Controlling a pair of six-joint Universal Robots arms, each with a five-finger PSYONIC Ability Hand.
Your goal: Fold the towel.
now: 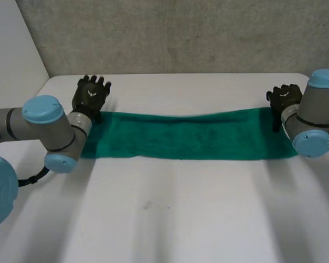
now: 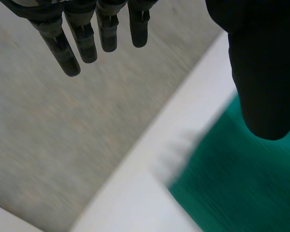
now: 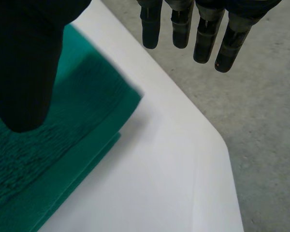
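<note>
**Two open hands, one at each end of the towel [image 1: 186,137]**

Left hand [image 1: 91,94]: at about 10 o'clock on the table [image 1: 170,219] in the head view. Its fingers [image 2: 70,48] were straight and slightly spread. The thumb [image 2: 263,72] stood well apart from them, with nothing in the gap. It gripped no cloth. In its wrist view a corner of the towel lay beneath the thumb, with bare white table just beside that corner. Past the table edge, beyond the fingertips, ran grey concrete floor [image 2: 53,145].

Right hand [image 1: 284,97]: at about 2 o'clock in the head view, above the far corner of the towel's other end. Its fingers [image 3: 205,34] hung straight and its thumb [image 3: 24,63] was held wide. This hand also held nothing. In its wrist view the thumb was over the cloth and the fingertips reached out past the table edge.

Towel: dark green, lying flat as a long narrow band. It ran from 9 o'clock to 3 o'clock across the far half of the table. Each end lay close to a forearm. At the right end two layers showed, and the lower layer's edge stuck out a little past the upper one. Whether either hand touched the cloth could not be told.
</note>
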